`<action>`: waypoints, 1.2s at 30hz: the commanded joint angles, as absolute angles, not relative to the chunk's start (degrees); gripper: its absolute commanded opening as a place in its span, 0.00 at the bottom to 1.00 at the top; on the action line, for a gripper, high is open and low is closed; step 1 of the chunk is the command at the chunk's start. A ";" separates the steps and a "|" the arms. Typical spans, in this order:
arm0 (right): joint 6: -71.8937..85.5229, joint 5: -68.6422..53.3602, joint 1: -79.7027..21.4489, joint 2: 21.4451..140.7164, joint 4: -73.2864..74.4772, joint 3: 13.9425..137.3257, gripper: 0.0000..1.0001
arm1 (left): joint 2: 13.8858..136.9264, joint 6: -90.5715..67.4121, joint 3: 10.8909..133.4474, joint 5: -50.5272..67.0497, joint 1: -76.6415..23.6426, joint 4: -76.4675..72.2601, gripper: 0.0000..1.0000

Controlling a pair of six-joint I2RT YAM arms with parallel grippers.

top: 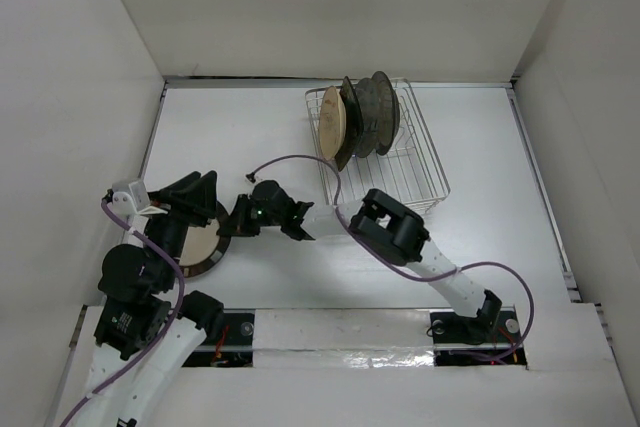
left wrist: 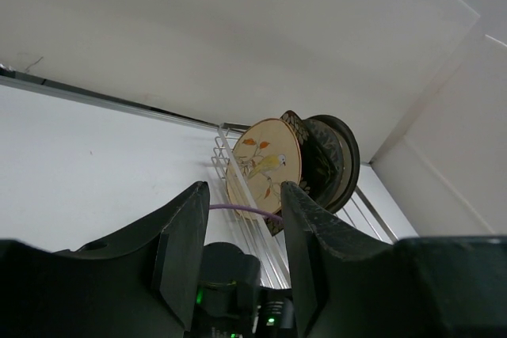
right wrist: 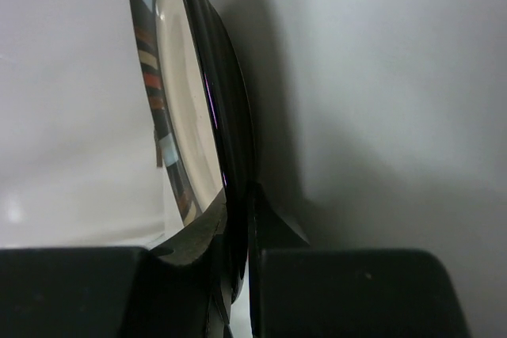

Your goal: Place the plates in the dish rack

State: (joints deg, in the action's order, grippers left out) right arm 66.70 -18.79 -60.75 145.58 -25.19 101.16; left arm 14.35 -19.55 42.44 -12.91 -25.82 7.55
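Two right fingers (right wrist: 356, 290) flank striped plate (right wrist: 186, 108) rim, touching both sides.

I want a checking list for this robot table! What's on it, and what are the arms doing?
Surface: white table.
Job's things: dish rack holds a tan plate and dark plates upright; a striped-rim plate is outside it, near the left arm.
Clutter: nothing seen.
End effectors: right end effector shut on the striped-rim plate's edge; left end effector open, holding nothing.
Cables: purple cable loops by the right arm.
Surroundings: white walls.
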 commanded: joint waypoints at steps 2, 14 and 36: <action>58.90 -13.64 -60.03 131.77 -33.75 93.62 0.00 | 14.24 -18.81 42.19 -12.92 -26.10 4.92 0.38; 46.24 -0.28 -57.75 106.54 -30.50 81.04 0.00 | 14.68 -20.39 42.98 -21.17 -26.10 7.03 0.36; 36.99 5.46 -23.75 73.66 -20.30 75.41 0.00 | 22.75 -20.21 42.54 -17.40 -25.49 5.98 0.37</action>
State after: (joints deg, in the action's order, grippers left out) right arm 34.92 6.98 -28.51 80.27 -7.73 75.05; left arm 20.25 -20.38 42.44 -19.40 -25.76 8.38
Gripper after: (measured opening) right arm 0.112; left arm 0.375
